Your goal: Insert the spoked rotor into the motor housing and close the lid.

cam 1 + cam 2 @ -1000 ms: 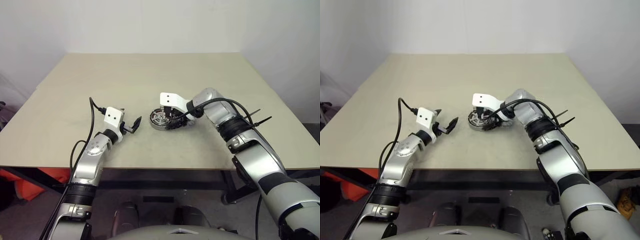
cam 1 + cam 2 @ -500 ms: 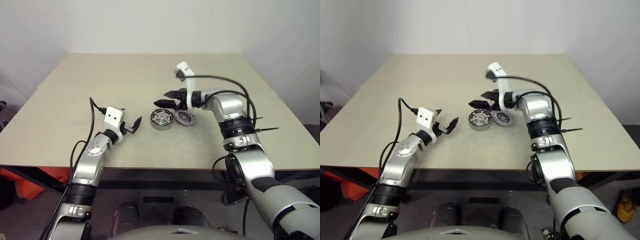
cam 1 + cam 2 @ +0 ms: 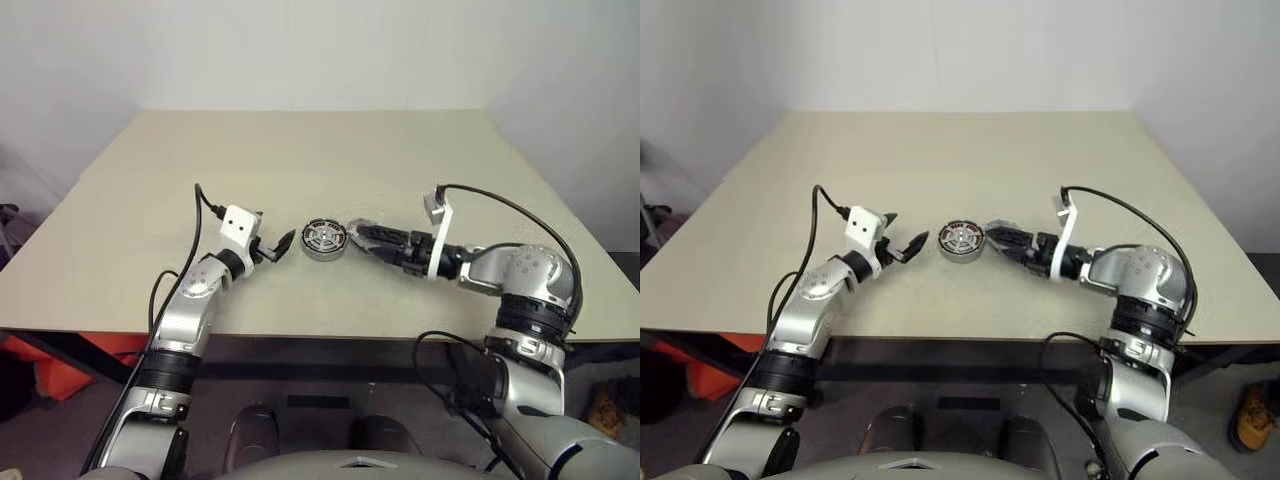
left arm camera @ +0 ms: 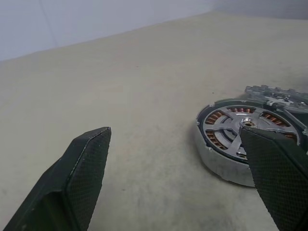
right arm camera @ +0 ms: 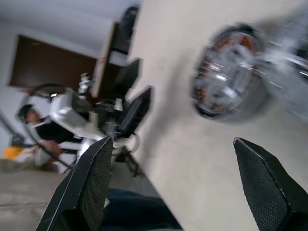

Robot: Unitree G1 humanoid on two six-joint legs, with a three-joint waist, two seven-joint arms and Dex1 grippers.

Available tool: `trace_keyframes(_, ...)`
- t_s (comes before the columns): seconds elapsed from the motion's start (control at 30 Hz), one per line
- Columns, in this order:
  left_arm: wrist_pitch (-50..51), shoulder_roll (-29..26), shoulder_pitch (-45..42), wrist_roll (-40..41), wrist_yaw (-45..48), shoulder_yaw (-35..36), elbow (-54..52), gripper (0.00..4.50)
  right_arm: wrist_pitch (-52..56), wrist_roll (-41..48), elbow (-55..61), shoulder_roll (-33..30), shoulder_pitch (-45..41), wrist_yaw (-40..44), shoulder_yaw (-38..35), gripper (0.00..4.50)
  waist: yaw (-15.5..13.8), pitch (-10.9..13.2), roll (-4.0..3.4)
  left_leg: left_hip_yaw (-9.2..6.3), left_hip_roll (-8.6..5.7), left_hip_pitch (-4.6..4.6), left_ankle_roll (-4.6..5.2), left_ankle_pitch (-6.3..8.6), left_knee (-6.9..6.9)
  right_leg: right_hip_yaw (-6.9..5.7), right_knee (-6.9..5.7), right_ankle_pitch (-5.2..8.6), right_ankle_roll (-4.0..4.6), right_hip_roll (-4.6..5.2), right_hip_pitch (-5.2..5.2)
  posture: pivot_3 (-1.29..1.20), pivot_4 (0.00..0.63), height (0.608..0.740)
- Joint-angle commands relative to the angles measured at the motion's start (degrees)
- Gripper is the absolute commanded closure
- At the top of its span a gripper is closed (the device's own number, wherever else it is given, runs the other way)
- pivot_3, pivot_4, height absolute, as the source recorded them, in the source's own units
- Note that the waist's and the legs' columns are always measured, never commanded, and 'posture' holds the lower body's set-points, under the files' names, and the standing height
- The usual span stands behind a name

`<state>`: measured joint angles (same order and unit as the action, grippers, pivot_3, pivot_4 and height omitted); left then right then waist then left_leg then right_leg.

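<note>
Both claws are gaping wide and gripping nothing. The left gripper (image 3: 283, 243) is hovering just beside the round silver-grey metal motor housing (image 3: 324, 239), and the right gripper (image 3: 362, 236) is pointing at it from the other side. The housing is sitting flat on the beige table (image 3: 300, 160), and the small grey spoked rotor (image 4: 234, 127) is looking seated over the copper windings. The round grey metal lid (image 4: 274, 92) is lying just beside the housing. It is probably stiff, smooth and fairly heavy, so pinching it across its rim seems safest.
</note>
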<state>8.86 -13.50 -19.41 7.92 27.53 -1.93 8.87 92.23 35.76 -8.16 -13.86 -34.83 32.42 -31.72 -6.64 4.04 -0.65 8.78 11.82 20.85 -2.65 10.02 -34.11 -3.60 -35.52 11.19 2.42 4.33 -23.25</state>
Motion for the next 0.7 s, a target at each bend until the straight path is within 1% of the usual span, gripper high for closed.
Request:
trace_keyframes(0.03,-1.53,-0.05,-1.39,-0.05,0.45,-0.08,-0.07,0.00,0.27,3.31,2.54,0.64,0.51,-6.81,-2.31,0.02,-0.01,0.00,-0.01,0.00,-0.01,0.00,-0.05,-0.03,0.00,0.00,0.01,0.00,0.00,0.00,0.00,0.00,0.000,0.740)
trace_keyframes(0.13,-1.70,0.27,-1.57,-0.16,0.54,-0.38,0.24,0.00,0.27,0.55,2.12,2.72,-0.35,-11.46,-4.02,0.02,-0.03,-0.01,-0.02,0.00,-0.02,0.00,-0.11,-0.06,0.00,0.00,0.01,0.01,-0.01,0.00,-0.01,0.00,0.000,0.740)
trace_keyframes(0.23,-1.79,0.31,-1.61,-0.18,0.59,-0.38,0.29,0.00,-0.83,-1.06,1.34,4.02,-1.36,-13.95,-4.93,0.02,-0.09,-0.01,-0.02,-0.01,-0.02,0.01,-0.11,-0.06,0.02,0.00,0.02,0.01,-0.02,0.00,-0.02,0.00,0.000,0.740)
trace_keyframes(0.57,-1.55,-0.23,-0.43,-0.15,-0.03,0.18,-1.10,0.00,-13.02,-2.42,-9.61,3.93,-4.90,-17.07,-5.82,0.02,-0.38,-0.02,-0.04,-0.01,-0.02,0.09,-0.12,-0.07,0.13,0.00,0.13,0.01,-0.02,0.01,-0.05,0.00,0.000,0.740)
trace_keyframes(0.7,-1.45,-0.48,-0.11,-0.07,-0.34,0.38,-1.52,0.00,-18.38,-2.04,-12.24,5.53,-5.85,-19.55,-6.66,0.02,-0.34,-0.02,-0.04,0.00,-0.02,0.07,-0.12,-0.07,0.17,0.00,0.13,0.01,-0.02,0.01,-0.05,0.00,0.000,0.740)
